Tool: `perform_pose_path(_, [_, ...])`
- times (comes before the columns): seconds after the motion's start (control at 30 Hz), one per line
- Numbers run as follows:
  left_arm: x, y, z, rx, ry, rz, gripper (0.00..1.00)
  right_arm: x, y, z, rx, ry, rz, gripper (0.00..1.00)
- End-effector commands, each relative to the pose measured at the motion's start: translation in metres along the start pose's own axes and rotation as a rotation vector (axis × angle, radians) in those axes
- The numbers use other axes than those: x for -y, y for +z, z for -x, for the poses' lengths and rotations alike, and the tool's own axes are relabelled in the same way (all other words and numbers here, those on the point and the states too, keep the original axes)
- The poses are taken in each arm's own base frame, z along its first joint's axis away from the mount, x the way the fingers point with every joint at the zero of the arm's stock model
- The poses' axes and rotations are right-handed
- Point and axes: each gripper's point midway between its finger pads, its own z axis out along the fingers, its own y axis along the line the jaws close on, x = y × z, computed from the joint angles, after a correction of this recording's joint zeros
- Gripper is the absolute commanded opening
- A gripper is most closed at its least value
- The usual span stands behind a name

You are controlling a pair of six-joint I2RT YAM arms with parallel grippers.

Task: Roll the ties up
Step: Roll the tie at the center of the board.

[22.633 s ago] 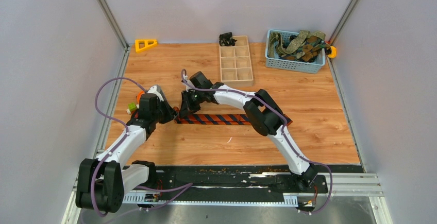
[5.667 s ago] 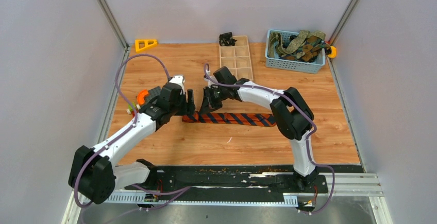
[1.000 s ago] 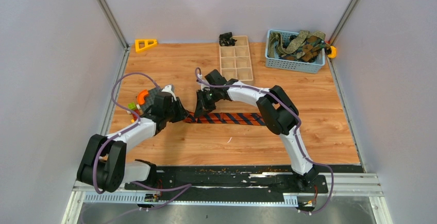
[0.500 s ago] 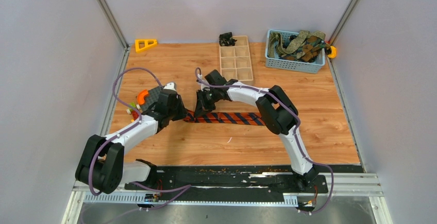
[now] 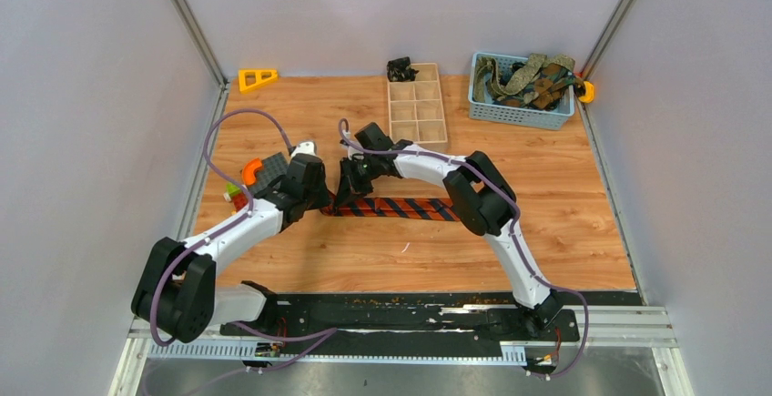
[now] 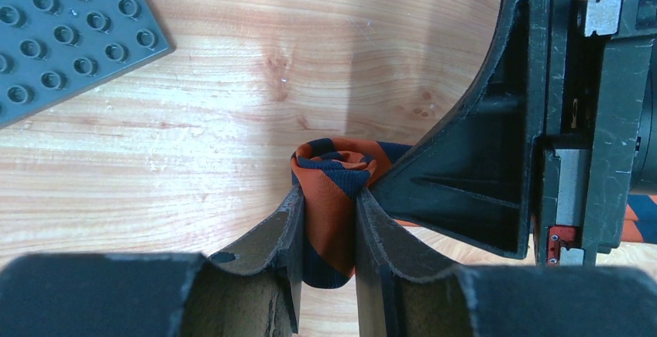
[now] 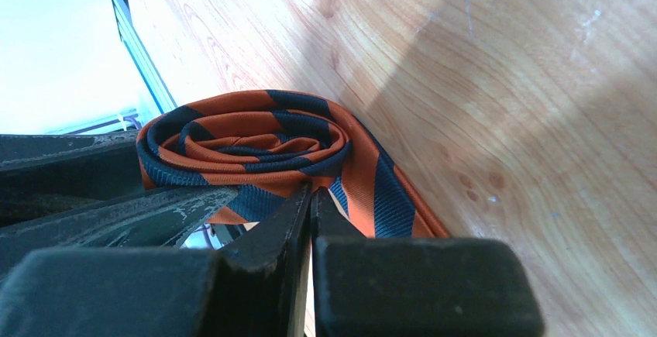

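Orange-navy tie (image 5: 410, 207), part-rolled, is clamped by the left gripper (image 6: 327, 201), right gripper (image 7: 310, 194) closed alongside; rolling toward the right edge of the counter (image 5: 564, 232) is judged next.

Wooden table (image 5: 564, 232) with striped tie (image 5: 410, 208), compartment tray (image 5: 418, 146), blue basket (image 5: 519, 114), yellow triangle (image 5: 246, 78).

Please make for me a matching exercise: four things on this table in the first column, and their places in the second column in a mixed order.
Things
1. striped tie
2. blue basket
3. wooden divided tray
4. yellow triangle

Places
A. far left corner
B. far right corner
C. middle of the table, one end rolled up
D. at the far edge, near its middle

Pairs: 1-C, 2-B, 3-D, 4-A
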Motion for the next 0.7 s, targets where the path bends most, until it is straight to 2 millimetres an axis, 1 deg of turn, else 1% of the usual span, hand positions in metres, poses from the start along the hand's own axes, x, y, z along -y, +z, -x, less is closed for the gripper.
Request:
perform_pose_path(0.0, [0.013, -0.004, 0.022, 0.057, 0.012, -0.016, 0.09, -0.026, 0.005, 0.014, 0.025, -0.04, 0.069, 0.04])
perform_pose_path(0.17, [0.013, -0.005, 0.022, 0.055, 0.033, -0.003, 0.09, -0.034, 0.009, 0.019, 0.03, -0.042, 0.097, 0.04])
perform_pose_path(0.37, [0.013, -0.003, 0.019, 0.045, 0.07, 0.023, 0.09, -0.049, 0.014, 0.022, 0.027, -0.063, 0.153, 0.04])
perform_pose_path(0.67, [0.018, 0.006, 0.008, 0.019, 0.13, 0.054, 0.09, -0.046, 0.014, 0.016, 0.02, -0.063, 0.167, 0.04])
